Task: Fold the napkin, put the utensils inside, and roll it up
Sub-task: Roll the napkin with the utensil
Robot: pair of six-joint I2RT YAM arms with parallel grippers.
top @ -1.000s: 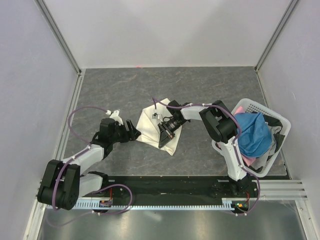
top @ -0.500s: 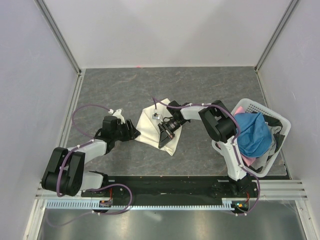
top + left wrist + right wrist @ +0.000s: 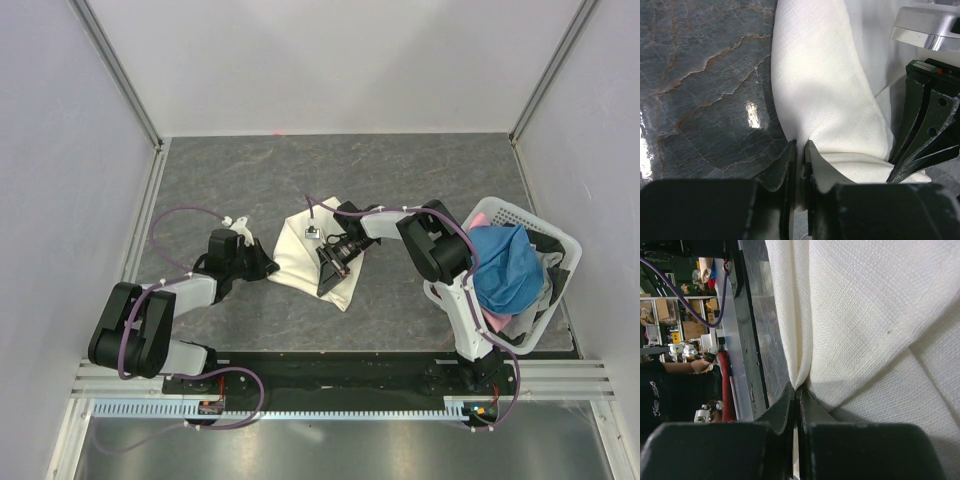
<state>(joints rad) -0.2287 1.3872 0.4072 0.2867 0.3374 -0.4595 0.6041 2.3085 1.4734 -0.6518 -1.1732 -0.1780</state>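
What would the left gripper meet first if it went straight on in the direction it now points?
The napkin. The left gripper pinches its near edge between the jaws, and the folded white cloth lies directly ahead. What comes behind the cloth is unclear, because depth is hard to judge.

Overhead view looks down on everything; both wrist views sit close against the shared napkin (image 3: 296, 250).

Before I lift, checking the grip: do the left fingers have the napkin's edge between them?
Yes, the left fingers pinch a fold of the napkin between them.
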